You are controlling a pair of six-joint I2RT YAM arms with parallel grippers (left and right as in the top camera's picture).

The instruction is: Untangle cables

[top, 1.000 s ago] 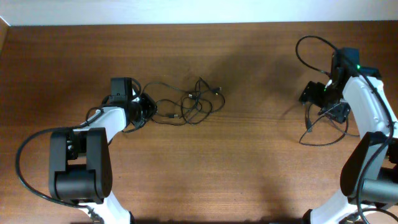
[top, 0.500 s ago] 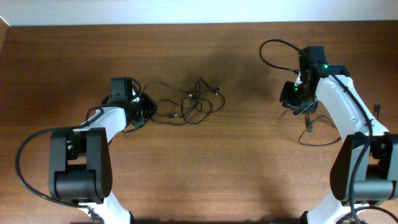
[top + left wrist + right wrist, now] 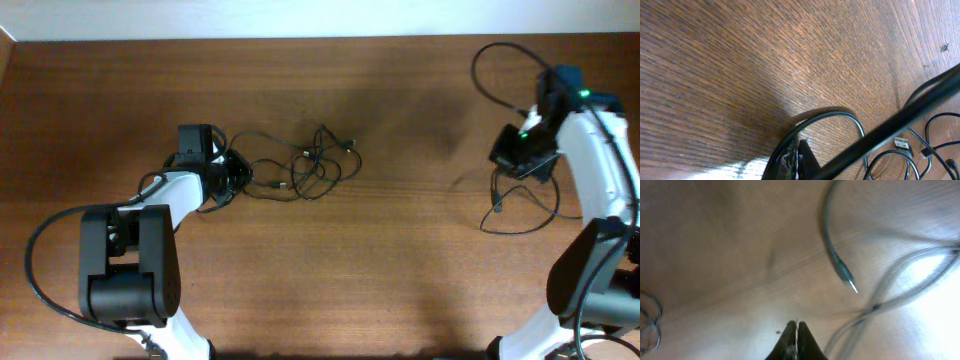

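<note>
A tangle of thin black cables (image 3: 305,165) lies left of the table's middle. My left gripper (image 3: 238,170) sits at its left end, shut on a cable. In the left wrist view that cable's loop (image 3: 826,114) curves round the closed fingertips (image 3: 799,152), and a small plug (image 3: 901,144) lies beyond. A separate cable (image 3: 520,212) lies in a loose loop at the right. My right gripper (image 3: 500,158) hovers well above it, shut on nothing. The right wrist view shows the closed gripper (image 3: 796,326) with a plug end (image 3: 842,275) and crossed cords (image 3: 890,296) to its right.
The brown wooden table (image 3: 400,260) ends at a white wall along its far edge (image 3: 300,40). The arm bases stand at the front left (image 3: 125,280) and front right (image 3: 600,300). A thicker arm cable (image 3: 490,75) loops above the right wrist.
My right gripper closed from wide open. The right arm swung left toward the middle, then back to the right over the separate cable. The left arm and the tangle stayed put.
</note>
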